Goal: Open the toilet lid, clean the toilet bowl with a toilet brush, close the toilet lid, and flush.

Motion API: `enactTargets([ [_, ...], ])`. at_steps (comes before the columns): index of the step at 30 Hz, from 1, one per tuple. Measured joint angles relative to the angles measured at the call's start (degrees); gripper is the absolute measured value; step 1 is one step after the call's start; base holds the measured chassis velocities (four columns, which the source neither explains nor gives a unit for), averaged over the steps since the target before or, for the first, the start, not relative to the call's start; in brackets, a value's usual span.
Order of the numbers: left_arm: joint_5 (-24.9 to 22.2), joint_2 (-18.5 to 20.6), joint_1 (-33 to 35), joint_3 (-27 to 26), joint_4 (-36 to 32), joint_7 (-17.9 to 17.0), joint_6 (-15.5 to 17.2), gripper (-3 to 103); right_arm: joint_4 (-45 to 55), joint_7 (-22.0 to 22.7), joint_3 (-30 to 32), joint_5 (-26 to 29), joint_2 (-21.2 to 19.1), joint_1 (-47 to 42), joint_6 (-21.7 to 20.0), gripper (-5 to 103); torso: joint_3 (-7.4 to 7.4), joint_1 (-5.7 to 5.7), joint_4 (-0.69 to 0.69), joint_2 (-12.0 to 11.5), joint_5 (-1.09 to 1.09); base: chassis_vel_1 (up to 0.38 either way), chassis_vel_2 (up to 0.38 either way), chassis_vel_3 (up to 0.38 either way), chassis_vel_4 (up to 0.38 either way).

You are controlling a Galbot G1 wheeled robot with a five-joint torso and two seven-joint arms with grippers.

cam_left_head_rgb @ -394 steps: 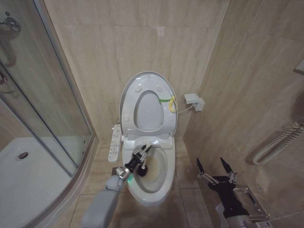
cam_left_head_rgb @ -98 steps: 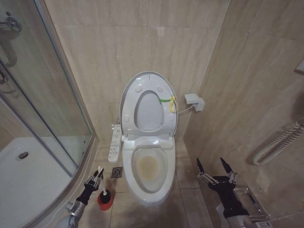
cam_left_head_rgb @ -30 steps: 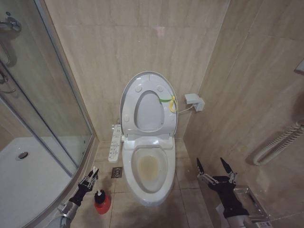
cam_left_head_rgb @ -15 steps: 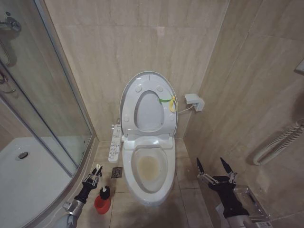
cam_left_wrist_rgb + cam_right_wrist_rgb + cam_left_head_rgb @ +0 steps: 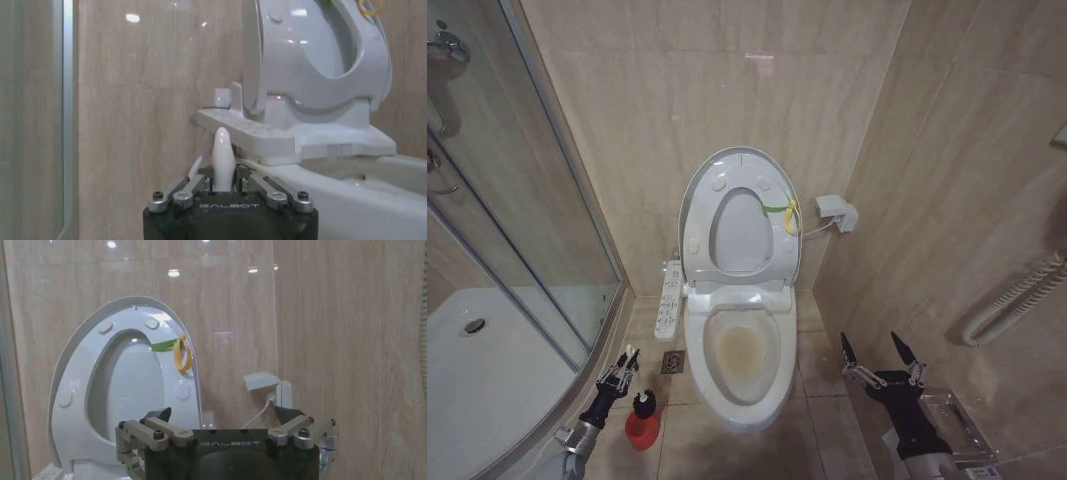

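The toilet lid (image 5: 739, 165) stands upright against the wall with the seat ring raised against it; a yellow-green strap hangs at its edge. Below it the toilet bowl (image 5: 743, 398) lies uncovered, stained brownish-yellow inside. On the floor left of the bowl, my left gripper (image 5: 624, 362) is shut on the white handle of the toilet brush (image 5: 643, 403), whose black head sits at the mouth of a red cup (image 5: 640, 431). In the left wrist view the handle (image 5: 221, 150) sticks up between the shut fingers of that gripper (image 5: 221, 173). My right gripper (image 5: 870, 342) hangs open right of the bowl, facing the lid (image 5: 67, 395).
A glass shower screen (image 5: 527, 240) and a white shower tray (image 5: 487, 390) close off the left. A control panel (image 5: 668, 300) and a floor drain (image 5: 673, 362) lie between them and the toilet. A wall box (image 5: 835, 211) and a ribbed hose (image 5: 1017, 295) are on the right wall.
The left gripper has carried the brush out of the bowl and down to the red cup on the floor at left. Over the last second it shifted only slightly. The right arm stayed put.
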Motion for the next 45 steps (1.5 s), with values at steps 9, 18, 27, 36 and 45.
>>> enactTargets([
  [9, 0.8, 0.1, 1.4, -1.4, 0.5, 1.1, 0.0, 21, 0.0, 0.0, 0.0, 0.0, 0.0, 0.0, 0.0, 100, -1.36, -1.03, 0.01, -2.4, 0.00, 0.000, 0.000, 0.000, 0.000],
  [18, 1.3, 0.0, 1.5, -2.2, 0.9, 1.8, 0.0, 21, 0.0, 0.0, 0.0, 0.0, 0.0, 0.0, 0.0, 100, -2.72, -2.12, 0.00, -4.8, -0.01, 0.000, 0.000, 0.000, 0.000],
  [27, 2.4, 0.0, 2.9, -3.7, 0.3, 2.4, 0.0, 21, 0.0, 0.0, 0.0, 0.0, 0.0, 0.0, 0.0, 100, -4.13, -3.06, 0.00, -7.2, 0.00, 0.000, 0.000, 0.000, 0.000],
  [36, 2.7, -1.2, 7.1, -6.0, -1.3, 3.1, 0.0, 21, 0.0, 0.0, 0.0, 0.0, 0.0, 0.0, 0.0, 100, -5.20, -3.86, 0.01, -9.0, 0.01, 0.000, 0.000, 0.000, 0.000],
  [45, 8.5, -2.8, 8.2, -9.5, -2.5, 3.1, -0.2, 21, 0.0, 0.0, 0.0, 0.0, 0.0, 0.0, 0.0, 100, -5.27, -3.87, -0.01, -9.1, 0.02, 0.000, 0.000, 0.000, 0.000],
])
